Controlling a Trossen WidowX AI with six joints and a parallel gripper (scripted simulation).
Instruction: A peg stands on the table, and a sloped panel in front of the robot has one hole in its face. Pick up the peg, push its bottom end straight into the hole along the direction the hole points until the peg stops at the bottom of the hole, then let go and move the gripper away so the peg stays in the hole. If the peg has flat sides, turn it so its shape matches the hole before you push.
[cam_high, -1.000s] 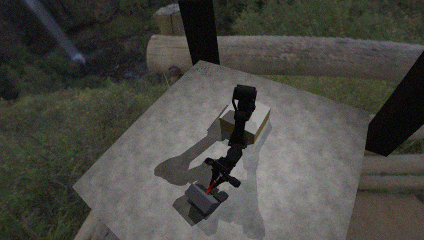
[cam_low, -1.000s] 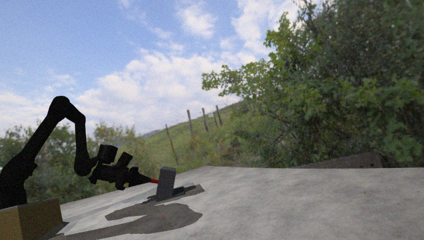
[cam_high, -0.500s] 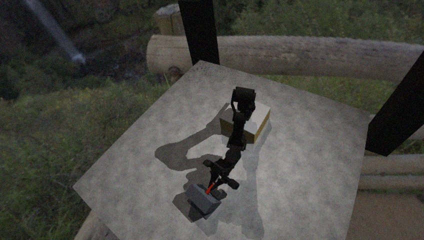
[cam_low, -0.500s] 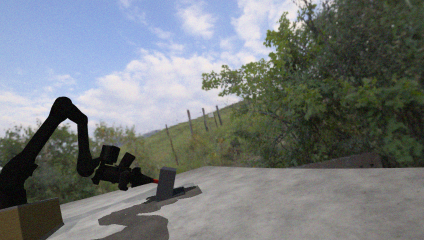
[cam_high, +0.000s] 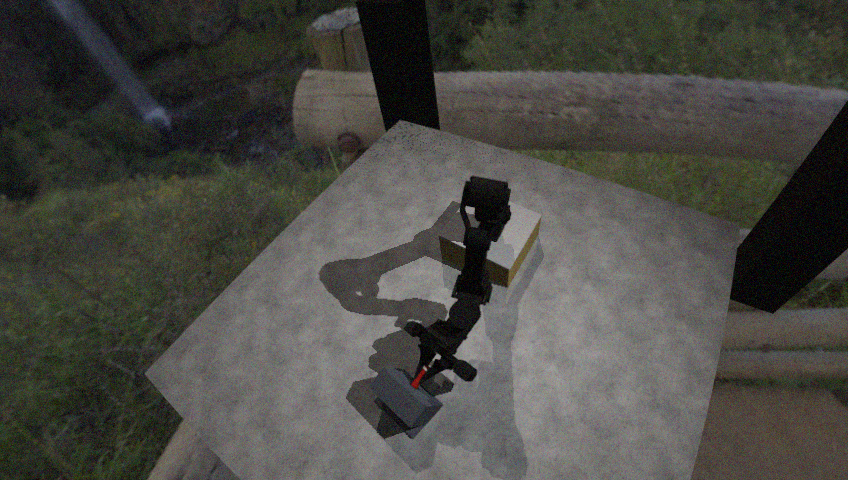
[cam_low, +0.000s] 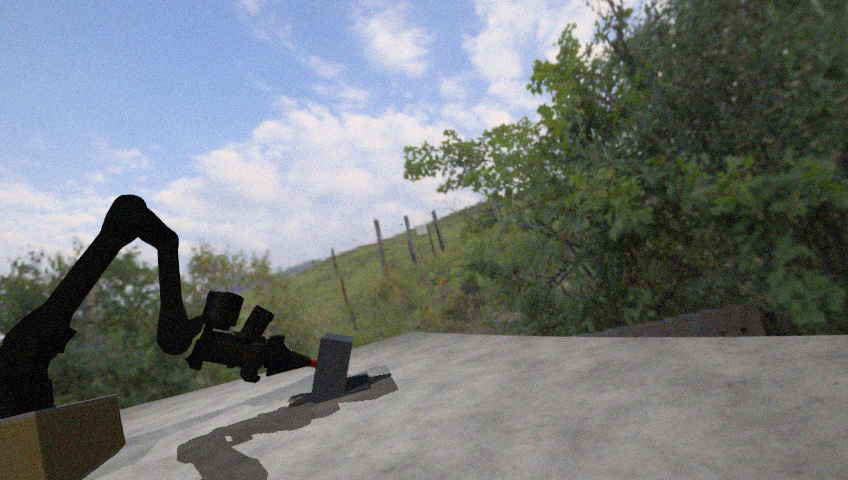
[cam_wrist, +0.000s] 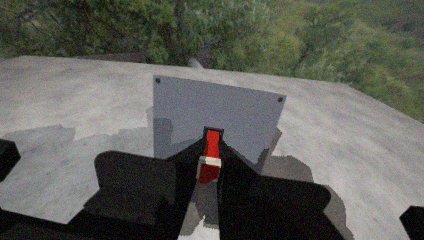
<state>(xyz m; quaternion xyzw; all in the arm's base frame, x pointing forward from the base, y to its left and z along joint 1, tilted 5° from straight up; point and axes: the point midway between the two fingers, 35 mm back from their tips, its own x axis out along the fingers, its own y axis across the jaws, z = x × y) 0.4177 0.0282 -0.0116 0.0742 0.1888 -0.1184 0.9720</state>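
Exterior view: the arm (cam_high: 474, 261) (cam_low: 169, 285), mounted on a block (cam_high: 523, 249) (cam_low: 77, 437) with tan sides, arches over and down toward the panel (cam_high: 404, 399) (cam_low: 332, 365) (cam_wrist: 200, 105). The gripper (cam_high: 427, 367) (cam_low: 309, 361) (cam_wrist: 211, 143) points at the face of the panel, its fingers clenched on the peg (cam_high: 420, 377) (cam_low: 313, 362) (cam_wrist: 212, 144). Between the fingertips and the panel only a short red length of the peg shows, reaching the face. The panel stands tilted on the table (cam_high: 595, 297) (cam_low: 565, 404) (cam_wrist: 55, 95), which has a mottled grey top.

Wrist view: the peg is red with a pale band, and lies between the two dark fingers. Its far end meets the dark-rimmed square hole (cam_wrist: 214, 128) in the panel; how deep it sits cannot be told. A small dark dot marks each upper corner of the grey face.

Top view: shadows of the arm fall across the table, beside the block and around the panel.
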